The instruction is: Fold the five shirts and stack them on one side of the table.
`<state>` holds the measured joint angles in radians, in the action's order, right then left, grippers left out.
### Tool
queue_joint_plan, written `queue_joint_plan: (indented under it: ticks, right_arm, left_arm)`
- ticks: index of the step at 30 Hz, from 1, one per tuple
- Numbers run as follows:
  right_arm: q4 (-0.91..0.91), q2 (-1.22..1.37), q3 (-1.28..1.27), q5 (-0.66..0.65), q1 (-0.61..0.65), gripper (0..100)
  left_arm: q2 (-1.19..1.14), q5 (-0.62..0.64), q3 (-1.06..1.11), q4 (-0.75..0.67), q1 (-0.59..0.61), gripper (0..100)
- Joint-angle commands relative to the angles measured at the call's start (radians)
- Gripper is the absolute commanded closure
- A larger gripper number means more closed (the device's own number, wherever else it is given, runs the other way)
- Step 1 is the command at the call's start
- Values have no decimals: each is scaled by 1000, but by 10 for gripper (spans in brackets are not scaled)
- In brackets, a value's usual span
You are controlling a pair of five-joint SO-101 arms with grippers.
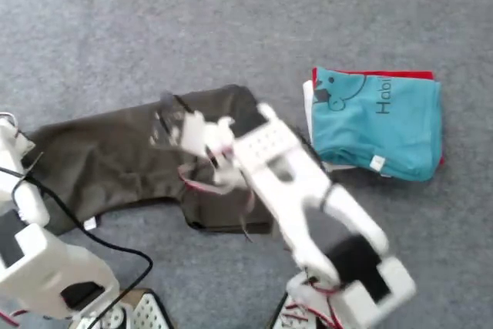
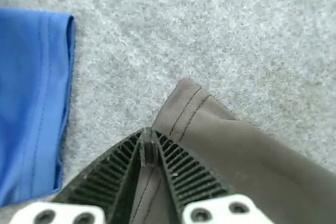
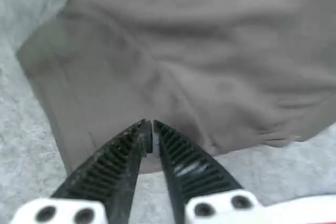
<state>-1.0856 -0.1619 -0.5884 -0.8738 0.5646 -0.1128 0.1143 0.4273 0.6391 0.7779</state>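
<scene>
A dark grey-brown shirt lies spread across the left and middle of the table. At its left end, my left gripper is shut on the shirt's stitched hem, and the cloth runs between the jaws of that gripper. My right gripper hangs over the right end of the dark shirt. This gripper is shut, and I see no cloth between its fingers. A folded stack with a teal shirt on top and a red one beneath sits at the right.
A blue shirt lies on the grey carpet-like tabletop beside the left gripper. A black cable trails from the left arm across the table's front. Bare table stretches along the far side.
</scene>
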Motion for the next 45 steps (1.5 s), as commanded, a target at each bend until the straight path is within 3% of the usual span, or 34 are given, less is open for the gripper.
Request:
queue_joint_plan:
  ticks: [1, 11, 26, 45]
  right_arm:
    - [112, -111, -216, -15, 15, 890]
    - [98, -88, -289, -43, 206, 847]
    - [160, 61, -282, -41, 213, 846]
    - [49, -124, -285, 48, 275, 831]
  left_arm:
    - [11, 6, -47, 5, 2, 970]
    - [8, 6, -47, 6, -15, 970]
    - [8, 9, -54, -2, -16, 970]
    - [11, 9, -54, 0, -10, 970]
